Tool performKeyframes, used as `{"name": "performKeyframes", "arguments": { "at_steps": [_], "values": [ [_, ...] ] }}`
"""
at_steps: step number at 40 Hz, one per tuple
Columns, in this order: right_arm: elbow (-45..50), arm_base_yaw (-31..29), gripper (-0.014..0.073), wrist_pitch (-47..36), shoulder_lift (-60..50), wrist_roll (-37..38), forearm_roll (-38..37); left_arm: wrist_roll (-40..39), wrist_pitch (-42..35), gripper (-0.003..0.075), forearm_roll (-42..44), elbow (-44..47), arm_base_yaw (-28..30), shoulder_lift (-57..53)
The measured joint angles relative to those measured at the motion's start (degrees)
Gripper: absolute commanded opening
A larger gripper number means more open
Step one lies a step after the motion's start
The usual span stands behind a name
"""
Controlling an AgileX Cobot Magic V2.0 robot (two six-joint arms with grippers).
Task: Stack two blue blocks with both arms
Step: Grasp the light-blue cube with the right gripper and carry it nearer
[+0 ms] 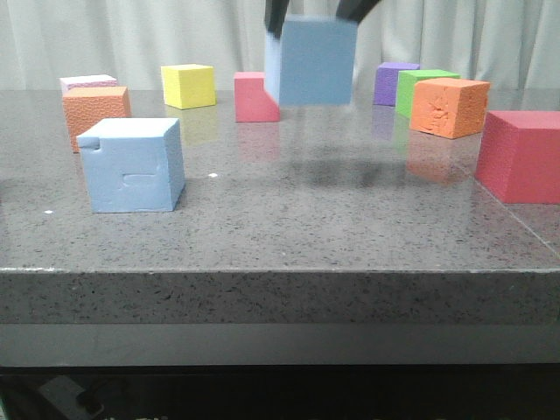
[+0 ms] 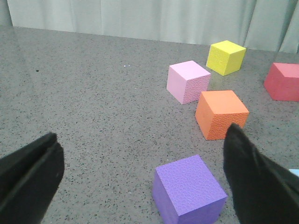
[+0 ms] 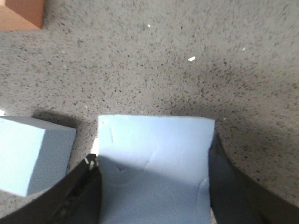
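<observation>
Grey speckled table (image 1: 289, 227), pale curtain behind. Right gripper (image 3: 154, 186) pinching plain blue block (image 1: 311, 61), holding it in air well above table, near middle. Notched blue block (image 1: 131, 164) sitting front left, untouched. Left gripper (image 2: 140, 182) hanging with jaws spread, empty, purple block (image 2: 189, 191) between fingers' line of sight. Risk: foam slipping or tilting in pinch during carry; off-centre release toppling stack; carried block clipping notched one sideways.

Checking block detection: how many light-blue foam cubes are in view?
2. One notched light-blue foam cube sits on the table, front left. One plain light-blue foam cube is held aloft in the right end effector. None appear hidden.
</observation>
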Motion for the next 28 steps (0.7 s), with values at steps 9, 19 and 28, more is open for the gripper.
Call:
{"name": "performKeyframes", "arguments": {
  "at_steps": [9, 19, 28],
  "values": [
    [3.2, 1.9, 0.0318, -4.6, 1.4, 0.5, 0.6, 0.0, 0.0, 0.0673, 0.0, 0.0, 0.0, 0.0],
    [3.5, 2.2, 0.0318, -6.0, 3.1, 0.6, 0.9, 0.0, 0.0, 0.0673, 0.0, 0.0, 0.0, 0.0],
    [3.6, 2.2, 0.0318, -6.6, 6.1, 0.6, 0.9, 0.0, 0.0, 0.0673, 0.0, 0.0, 0.0, 0.0]
  ]
}}
